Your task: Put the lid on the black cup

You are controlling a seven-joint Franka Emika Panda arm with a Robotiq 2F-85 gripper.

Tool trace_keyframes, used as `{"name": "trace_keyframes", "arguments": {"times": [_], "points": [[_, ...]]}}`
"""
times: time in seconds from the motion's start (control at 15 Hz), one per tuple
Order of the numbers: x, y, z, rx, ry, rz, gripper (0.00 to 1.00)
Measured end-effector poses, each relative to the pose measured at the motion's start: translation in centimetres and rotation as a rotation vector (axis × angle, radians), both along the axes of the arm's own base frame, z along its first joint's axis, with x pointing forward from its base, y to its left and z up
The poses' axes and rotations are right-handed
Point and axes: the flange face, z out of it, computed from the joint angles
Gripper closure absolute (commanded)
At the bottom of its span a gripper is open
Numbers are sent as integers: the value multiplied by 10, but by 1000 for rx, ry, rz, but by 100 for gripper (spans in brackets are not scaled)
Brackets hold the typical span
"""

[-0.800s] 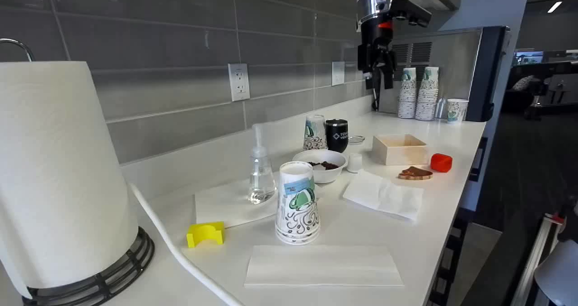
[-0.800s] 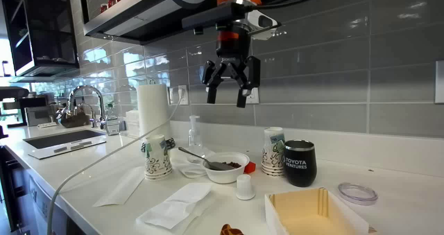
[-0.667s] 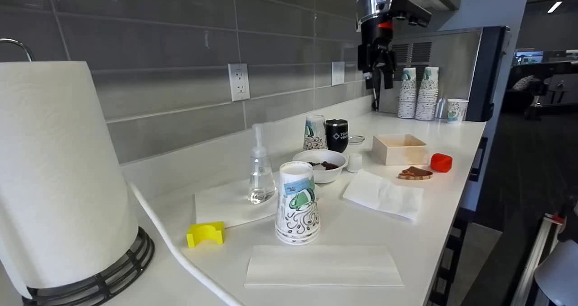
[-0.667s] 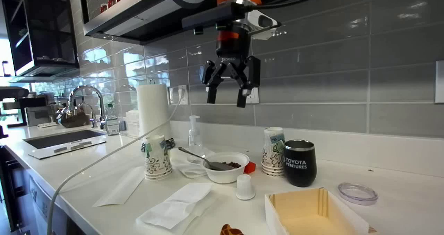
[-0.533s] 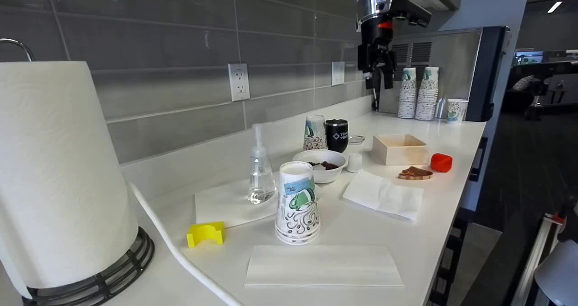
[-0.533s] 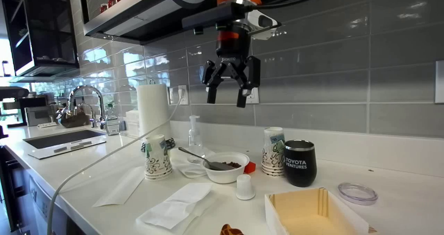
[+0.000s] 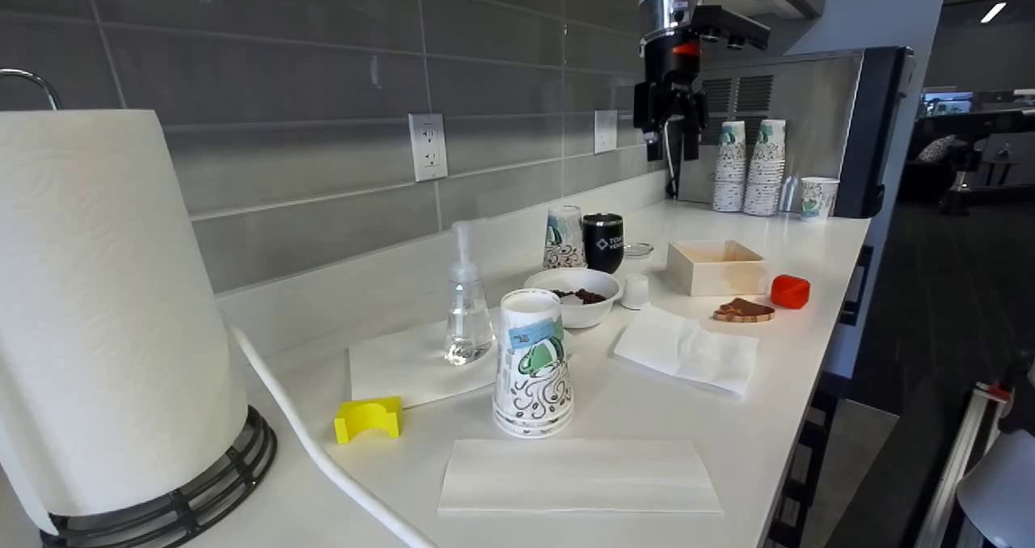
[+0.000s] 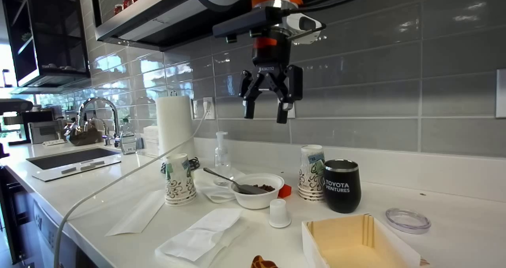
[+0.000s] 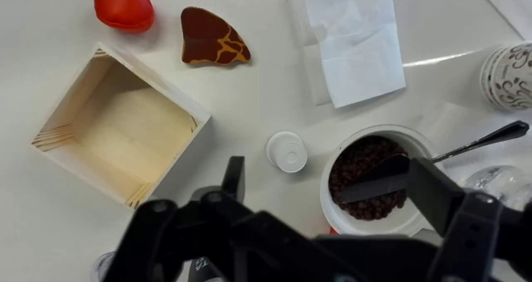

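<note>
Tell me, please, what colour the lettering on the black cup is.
The lettering on the black cup is white, clearest in an exterior view.

1. In an exterior view, bright reflections patch the tiles (image 8: pixel 142 66) at ten o'clock.
2. In an exterior view, ceiling lights (image 7: pixel 993 12) glow at two.
3. Wrist view: gripper (image 9: pixel 327 180) out of focus at six o'clock.

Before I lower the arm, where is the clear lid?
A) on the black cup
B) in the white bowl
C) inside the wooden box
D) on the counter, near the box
D: in an exterior view the clear lid lies on the counter near the wooden box, apart from the black cup.
</note>
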Motion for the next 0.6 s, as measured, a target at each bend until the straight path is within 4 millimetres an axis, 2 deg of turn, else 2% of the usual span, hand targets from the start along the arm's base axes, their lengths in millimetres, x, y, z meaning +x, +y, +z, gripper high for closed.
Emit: {"name": "trace_keyframes", "arguments": {"times": [0.33, 0.6], "points": [[22, -40, -11, -1, -69, -177, 0], [50, -76, -22, -25, -137, -352, 0]]}}
